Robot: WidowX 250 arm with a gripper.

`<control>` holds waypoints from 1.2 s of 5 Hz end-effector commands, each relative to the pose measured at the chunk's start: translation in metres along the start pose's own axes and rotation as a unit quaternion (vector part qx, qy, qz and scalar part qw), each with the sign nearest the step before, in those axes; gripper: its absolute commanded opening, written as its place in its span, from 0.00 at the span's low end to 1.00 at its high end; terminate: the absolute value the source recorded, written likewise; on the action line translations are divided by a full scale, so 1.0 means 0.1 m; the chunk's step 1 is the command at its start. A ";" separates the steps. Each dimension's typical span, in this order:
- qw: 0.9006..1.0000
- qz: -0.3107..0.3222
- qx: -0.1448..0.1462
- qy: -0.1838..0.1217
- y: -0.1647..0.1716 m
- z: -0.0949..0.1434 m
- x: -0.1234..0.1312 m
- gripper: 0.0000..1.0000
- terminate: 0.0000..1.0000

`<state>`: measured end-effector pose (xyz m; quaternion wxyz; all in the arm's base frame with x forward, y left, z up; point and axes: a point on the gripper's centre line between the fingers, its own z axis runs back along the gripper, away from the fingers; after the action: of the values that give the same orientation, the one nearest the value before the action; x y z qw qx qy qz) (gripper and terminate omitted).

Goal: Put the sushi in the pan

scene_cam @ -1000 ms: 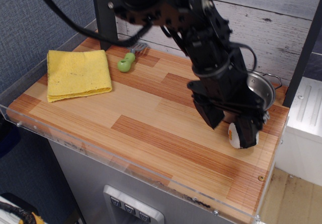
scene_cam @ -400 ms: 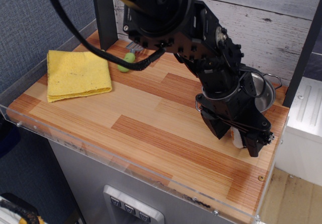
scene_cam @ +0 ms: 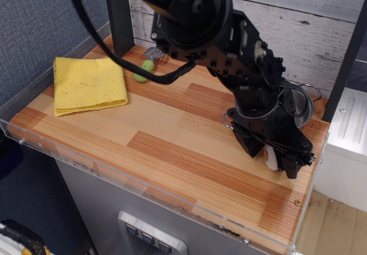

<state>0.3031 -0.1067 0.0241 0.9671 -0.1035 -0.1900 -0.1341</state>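
The sushi (scene_cam: 272,157) shows only as a white sliver on the wooden table near the middle of its right edge, mostly hidden by my gripper. My gripper (scene_cam: 274,159) is down at table level with one black finger on each side of the sushi. I cannot tell whether the fingers press on it. The pan (scene_cam: 303,102), a shiny steel pot with wire loop handles, stands just behind the gripper at the back right, partly hidden by the arm.
A folded yellow cloth (scene_cam: 89,84) lies at the left. A green-handled spatula (scene_cam: 144,70) lies at the back by a dark post (scene_cam: 120,14). A clear acrylic rim (scene_cam: 143,195) lines the table's front edge. A white cabinet (scene_cam: 347,146) stands to the right.
The gripper has come down from just above the sushi to table level, straddling it, and now hides most of it. The sushi and pan have not moved.
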 end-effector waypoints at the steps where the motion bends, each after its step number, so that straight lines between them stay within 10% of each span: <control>1: 1.000 -0.008 0.011 -0.017 0.01 0.02 0.07 0.00 0.00; 6: 0.999 -0.003 -0.025 -0.040 0.04 0.70 0.32 0.00 0.00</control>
<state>0.3051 -0.0950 0.0828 0.9619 -0.1308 -0.1986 -0.1350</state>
